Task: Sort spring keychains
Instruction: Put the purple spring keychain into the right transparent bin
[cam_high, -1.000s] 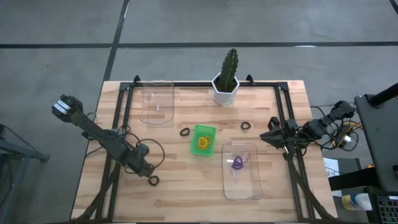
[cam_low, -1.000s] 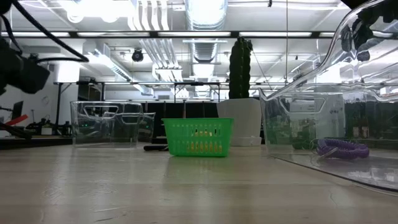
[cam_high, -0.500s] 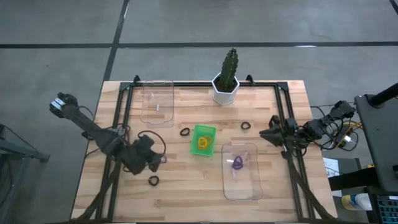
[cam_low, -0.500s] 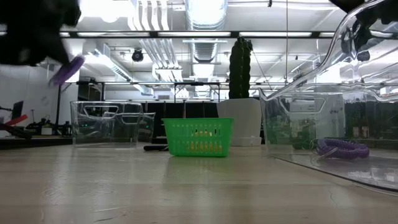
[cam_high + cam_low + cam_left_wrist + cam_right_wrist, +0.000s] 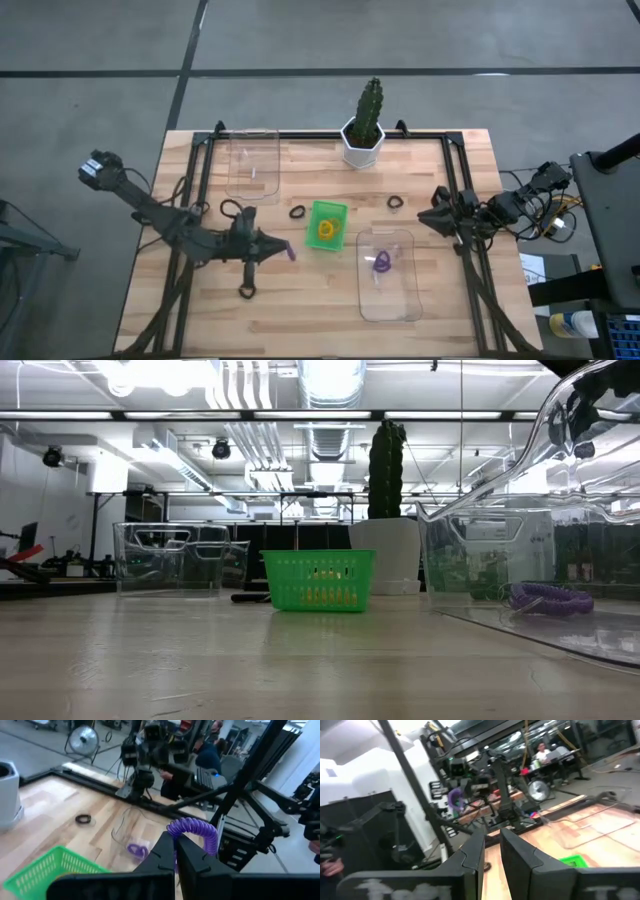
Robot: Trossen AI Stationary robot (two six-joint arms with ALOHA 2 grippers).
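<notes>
My left gripper [image 5: 278, 248] hovers above the table, left of the green bin [image 5: 326, 224], shut on a purple spring keychain [image 5: 196, 827]. The bin holds yellow keychains [image 5: 325, 230]. Another purple keychain [image 5: 382, 263] lies in the near clear tray [image 5: 388, 300]. Black keychains lie flat on the wood: one near the front left [image 5: 246, 291], one left of the bin [image 5: 297, 212], one to its right [image 5: 396, 203]. My right gripper [image 5: 440, 215] waits at the table's right edge, its fingers [image 5: 472, 851] a little apart with nothing between them. My left gripper pinches the purple coil's near end [image 5: 175, 832] between its two fingertips. The fingers lie almost level and point toward the table's right side. The rest of the loop arcs out past the fingertips, lifted clear of the table.
A cactus in a white pot [image 5: 363, 140] stands at the far edge. A second clear tray [image 5: 252, 165] sits at the far left. A black frame [image 5: 200, 190] runs along the table's sides. People sit in the room beyond [image 5: 207, 757].
My left gripper has risen from the table near the front-left black keychain, carrying the purple keychain clear. It has moved toward the green bin and tipped from pointing down to nearly level, rolling as it went. It has left the low view.
</notes>
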